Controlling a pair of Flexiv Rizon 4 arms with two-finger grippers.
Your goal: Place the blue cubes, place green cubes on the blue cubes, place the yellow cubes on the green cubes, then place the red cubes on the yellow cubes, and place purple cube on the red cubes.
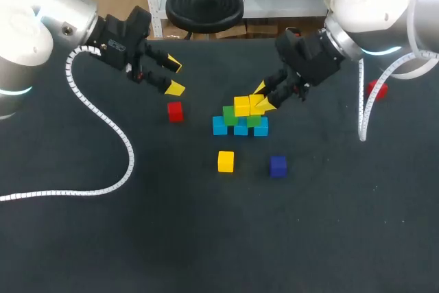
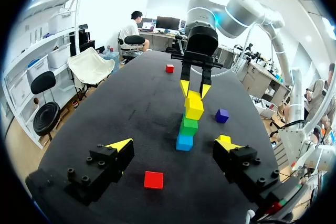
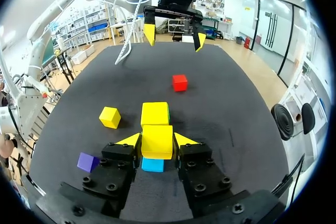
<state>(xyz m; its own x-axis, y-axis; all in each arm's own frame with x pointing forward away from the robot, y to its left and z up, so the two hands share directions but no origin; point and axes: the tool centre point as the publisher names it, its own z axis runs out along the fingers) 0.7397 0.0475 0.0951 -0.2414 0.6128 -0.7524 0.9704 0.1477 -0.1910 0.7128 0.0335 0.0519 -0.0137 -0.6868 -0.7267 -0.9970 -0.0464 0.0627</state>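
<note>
Right jaws: closed on a yellow cube (image 3: 157, 141), one yellow tip against each side. The held cube is at the top of the pile, hard against a second yellow cube (image 3: 155, 114) on its left. Whether it rests on the layer below, cannot tell.

Pile: green cubes (image 1: 230, 114) under the yellow ones, three blue cubes (image 1: 219, 125) in a row at the bottom, on the dark surface (image 1: 103, 238).

Left jaws: wide apart, holding nothing, hanging above the surface left of the pile. A red cube (image 1: 175, 111) lies just near of them.

A loose yellow cube (image 1: 226, 161) and a purple cube (image 1: 278, 165) lie near of the pile, apart from each other. A second red cube (image 1: 376, 89) lies far right.
</note>
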